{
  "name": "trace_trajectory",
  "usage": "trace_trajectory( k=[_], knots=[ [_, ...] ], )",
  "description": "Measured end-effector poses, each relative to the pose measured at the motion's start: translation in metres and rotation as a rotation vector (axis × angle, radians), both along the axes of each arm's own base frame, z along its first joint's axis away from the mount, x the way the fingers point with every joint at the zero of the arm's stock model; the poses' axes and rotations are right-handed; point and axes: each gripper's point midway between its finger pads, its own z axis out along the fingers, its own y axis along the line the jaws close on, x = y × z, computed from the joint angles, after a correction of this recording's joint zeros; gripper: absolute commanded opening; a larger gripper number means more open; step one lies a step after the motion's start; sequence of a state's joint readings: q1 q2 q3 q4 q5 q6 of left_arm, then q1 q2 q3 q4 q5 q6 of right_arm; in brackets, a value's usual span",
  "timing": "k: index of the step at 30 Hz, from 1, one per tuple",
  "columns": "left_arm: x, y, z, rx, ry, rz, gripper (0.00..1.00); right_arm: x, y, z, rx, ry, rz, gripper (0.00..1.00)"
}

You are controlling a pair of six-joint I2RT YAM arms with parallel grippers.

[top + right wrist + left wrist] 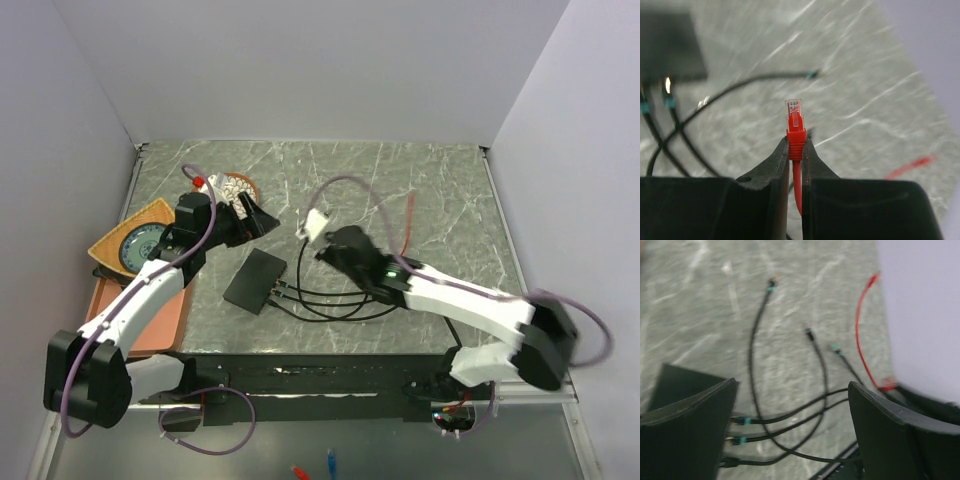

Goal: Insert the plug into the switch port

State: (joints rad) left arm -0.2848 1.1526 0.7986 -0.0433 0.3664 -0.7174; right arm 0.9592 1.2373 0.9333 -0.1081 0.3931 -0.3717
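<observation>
Plug (794, 114): clear tip w/ red boot, pinched upright between the R gripper (796, 147) fingertips. Jaws closed tight on the boot, tip sticking out past them, its red cable (798, 187) dropping back between the fingers. Plug's long axis runs straight along the fingers, so it leads.

Switch (670, 45): flat on the table (865, 75), ahead and off to the left of the R gripper, well apart from the plug tip. Its socket edge faces back toward that gripper, w/ black cables (670, 117) already seated there. Can't tell which port is free; blur.

So the approach, as I read it: shift left, then drive fwd along the plug axis, square to the socket edge. Plug isn't lined up w/ that edge yet.

L gripper (792, 430): jaws wide apart, nothing in them, hovering just beside the switch, socket edge and cables below it. It's the nearer arm and could steady the box, but R carries the plug.
</observation>
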Motion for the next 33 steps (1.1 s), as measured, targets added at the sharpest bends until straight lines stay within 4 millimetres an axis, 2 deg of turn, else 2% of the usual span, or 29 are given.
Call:
trace_trajectory(
  k=[2, 4, 5, 7, 9, 14, 17, 22, 26, 31, 33],
  knots=[
    [0.003, 0.009, -0.021, 0.041, 0.039, 0.030, 0.99, -0.001, 0.012, -0.056, -0.111, 0.119, 0.040, 0.00],
    [0.005, 0.019, -0.039, 0.077, 0.068, 0.058, 0.99, -0.007, 0.019, -0.102, -0.192, 0.226, 0.081, 0.00],
    [0.005, 0.024, -0.049, 0.094, 0.083, 0.071, 0.98, -0.012, 0.021, -0.119, -0.216, 0.273, 0.101, 0.00],
    [0.003, 0.034, -0.069, 0.125, 0.115, 0.098, 0.96, -0.021, 0.027, -0.138, -0.225, 0.338, 0.142, 0.00],
    [0.001, 0.044, -0.089, 0.150, 0.143, 0.126, 0.95, -0.026, 0.034, -0.140, -0.200, 0.362, 0.175, 0.00],
    [-0.009, 0.064, -0.140, 0.180, 0.238, 0.173, 0.89, -0.028, 0.064, -0.125, -0.102, 0.378, 0.260, 0.00],
    [-0.011, 0.071, -0.156, 0.182, 0.272, 0.188, 0.86, -0.026, 0.085, -0.123, -0.061, 0.393, 0.302, 0.00],
    [-0.005, 0.074, -0.160, 0.168, 0.256, 0.196, 0.81, -0.027, 0.097, -0.148, -0.070, 0.454, 0.315, 0.00],
    [0.001, 0.075, -0.156, 0.152, 0.233, 0.195, 0.70, -0.028, 0.096, -0.169, -0.096, 0.498, 0.307, 0.00],
    [0.002, 0.072, -0.162, 0.139, 0.245, 0.179, 0.58, -0.020, 0.095, -0.182, -0.096, 0.523, 0.275, 0.00],
    [0.000, 0.070, -0.166, 0.135, 0.257, 0.167, 0.58, -0.015, 0.096, -0.185, -0.090, 0.525, 0.256, 0.00]
  ],
)
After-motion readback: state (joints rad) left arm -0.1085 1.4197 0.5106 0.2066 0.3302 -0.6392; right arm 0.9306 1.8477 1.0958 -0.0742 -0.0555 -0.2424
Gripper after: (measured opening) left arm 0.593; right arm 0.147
